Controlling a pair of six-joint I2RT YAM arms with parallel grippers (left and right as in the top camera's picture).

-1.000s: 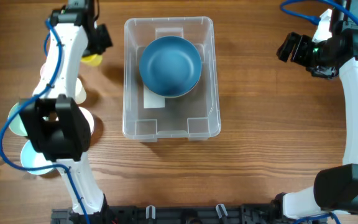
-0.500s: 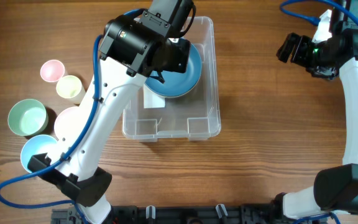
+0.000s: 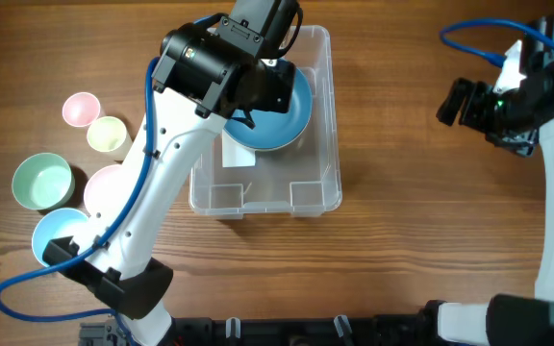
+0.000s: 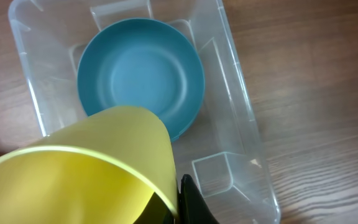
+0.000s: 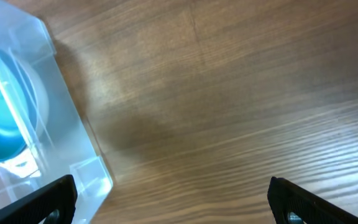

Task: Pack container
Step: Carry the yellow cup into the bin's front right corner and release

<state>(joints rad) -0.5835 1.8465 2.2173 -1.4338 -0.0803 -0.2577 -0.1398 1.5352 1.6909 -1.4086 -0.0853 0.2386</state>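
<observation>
My left gripper [image 3: 255,91] is clamped on a yellow plastic cup [image 4: 86,168], directly above the large clear plastic rectangular container [image 4: 247,124]. Its long axis runs ahead of these jaws, and a round blue bowl [image 4: 142,74] fills the far half. My right gripper [image 5: 173,199] hangs spread wide, well apart.

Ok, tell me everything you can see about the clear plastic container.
The container is a clear plastic rectangular bin with rounded corners and a rim, open on top, standing upright on the wooden table. A white label shows at its bottom. A blue bowl sits inside toward one end. The left arm holds a yellow cup over it.
</observation>
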